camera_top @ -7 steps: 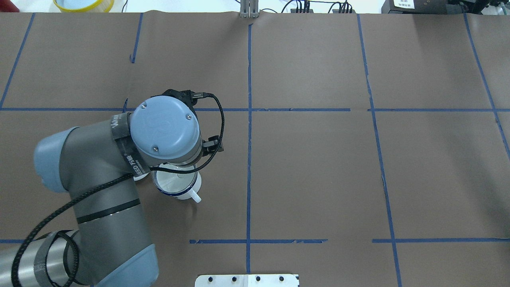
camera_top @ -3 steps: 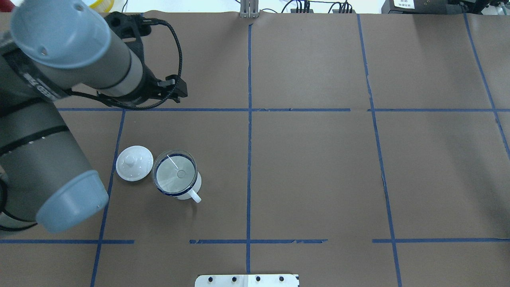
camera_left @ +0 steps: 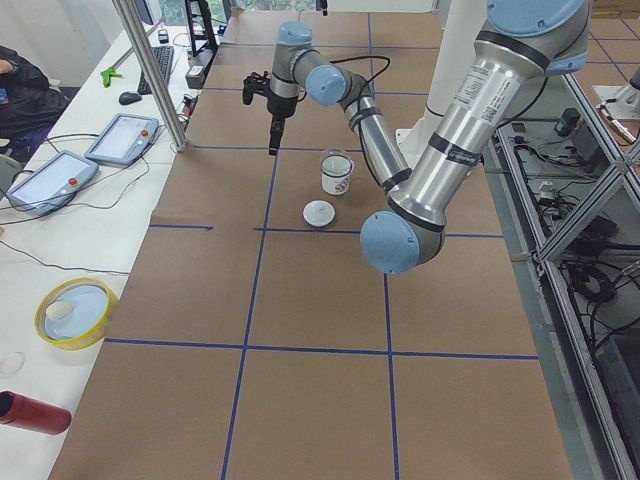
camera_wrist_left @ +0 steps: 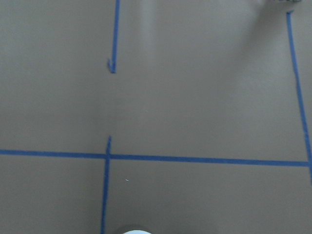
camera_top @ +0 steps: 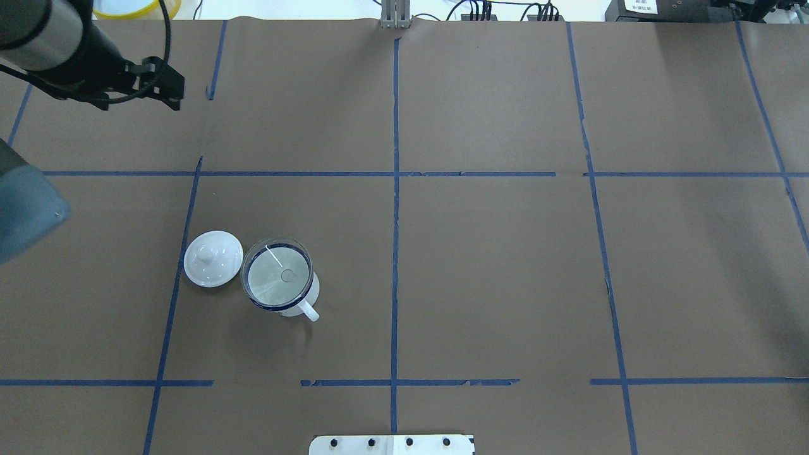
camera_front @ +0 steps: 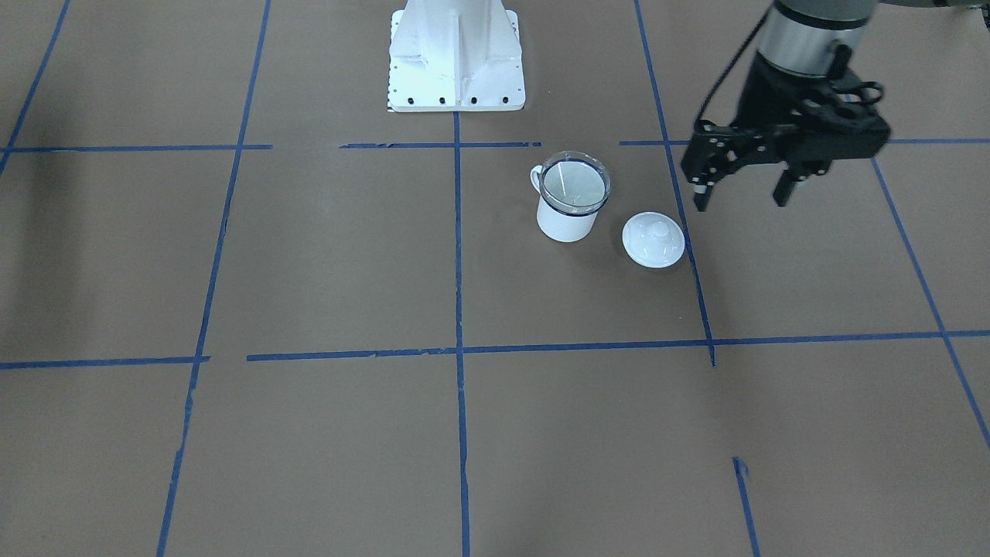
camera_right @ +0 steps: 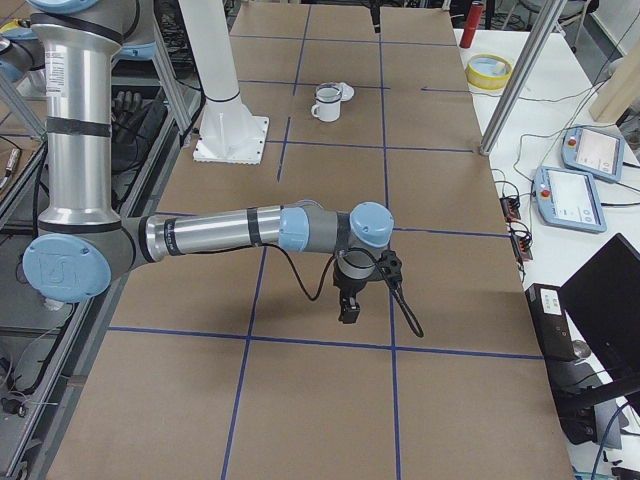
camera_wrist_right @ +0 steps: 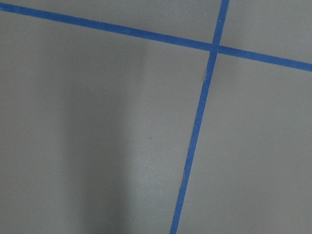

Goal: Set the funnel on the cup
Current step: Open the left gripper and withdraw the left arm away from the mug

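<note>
The clear funnel [camera_top: 277,273] sits mouth-up in the white cup [camera_top: 292,304] with the dark blue rim, spout down inside it. Both also show in the front view, the funnel [camera_front: 576,182] on the cup [camera_front: 567,223]. My left gripper [camera_front: 741,199] is open and empty, hanging above the table well off to the cup's side, far back left in the overhead view [camera_top: 142,95]. My right gripper [camera_right: 348,308] shows only in the exterior right view, far from the cup, low over bare paper; it is open.
A round white domed lid [camera_top: 213,258] lies right beside the cup. The white robot pedestal [camera_front: 456,54] stands behind the cup. A yellow bowl [camera_left: 75,312] and a red cylinder [camera_left: 35,412] lie off the brown paper. Blue tape lines grid the table.
My left arm has lifted away from above the cup and swung to the far back left. The funnel stays seated on the cup; the lid has come into view.
</note>
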Robot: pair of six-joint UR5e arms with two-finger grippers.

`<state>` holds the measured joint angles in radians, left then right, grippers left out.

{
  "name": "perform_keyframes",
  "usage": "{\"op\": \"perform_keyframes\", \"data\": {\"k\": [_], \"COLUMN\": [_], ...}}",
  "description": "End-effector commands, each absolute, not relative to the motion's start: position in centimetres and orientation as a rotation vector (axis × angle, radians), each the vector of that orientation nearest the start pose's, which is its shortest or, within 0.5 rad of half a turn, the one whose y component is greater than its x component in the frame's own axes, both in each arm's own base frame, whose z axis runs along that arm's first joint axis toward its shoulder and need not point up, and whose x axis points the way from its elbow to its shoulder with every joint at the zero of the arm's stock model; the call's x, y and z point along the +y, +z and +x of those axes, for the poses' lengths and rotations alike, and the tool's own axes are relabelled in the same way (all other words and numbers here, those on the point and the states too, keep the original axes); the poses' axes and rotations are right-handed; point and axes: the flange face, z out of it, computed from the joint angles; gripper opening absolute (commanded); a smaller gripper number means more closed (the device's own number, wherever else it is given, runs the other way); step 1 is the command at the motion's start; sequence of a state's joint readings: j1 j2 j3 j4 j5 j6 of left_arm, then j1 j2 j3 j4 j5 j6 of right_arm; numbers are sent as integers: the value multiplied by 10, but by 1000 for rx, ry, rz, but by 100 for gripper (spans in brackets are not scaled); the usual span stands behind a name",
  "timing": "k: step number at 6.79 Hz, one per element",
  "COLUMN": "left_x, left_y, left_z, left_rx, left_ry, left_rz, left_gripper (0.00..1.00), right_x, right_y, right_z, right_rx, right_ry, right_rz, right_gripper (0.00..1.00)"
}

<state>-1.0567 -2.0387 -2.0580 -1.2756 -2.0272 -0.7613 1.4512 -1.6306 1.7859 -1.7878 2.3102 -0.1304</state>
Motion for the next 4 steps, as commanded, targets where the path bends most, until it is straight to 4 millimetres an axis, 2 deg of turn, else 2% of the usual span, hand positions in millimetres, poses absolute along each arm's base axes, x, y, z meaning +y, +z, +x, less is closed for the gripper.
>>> {"op": "perform_keyframes", "data": {"k": [1, 2, 3, 4], "left_x": [-583, -602, -605, -590], "left_y": [345, 403, 448, 488], "left_z": [52, 3, -18, -25], "left_rx": [689, 650, 638, 638], "left_ry": [118, 186, 218, 221], "left_rz": [240, 215, 200, 222], "left_gripper": [100, 100, 100, 100], "right_x": [-462, -462, -462, -462], "right_y": [605, 606, 605, 606], "right_z": [11, 11, 11, 11], "right_rx": [-741, -741, -741, -741], "right_ry": [-216, -216, -216, -216], "right_rz": [-53, -55, -53, -55], "right_gripper": [100, 100, 100, 100]}}
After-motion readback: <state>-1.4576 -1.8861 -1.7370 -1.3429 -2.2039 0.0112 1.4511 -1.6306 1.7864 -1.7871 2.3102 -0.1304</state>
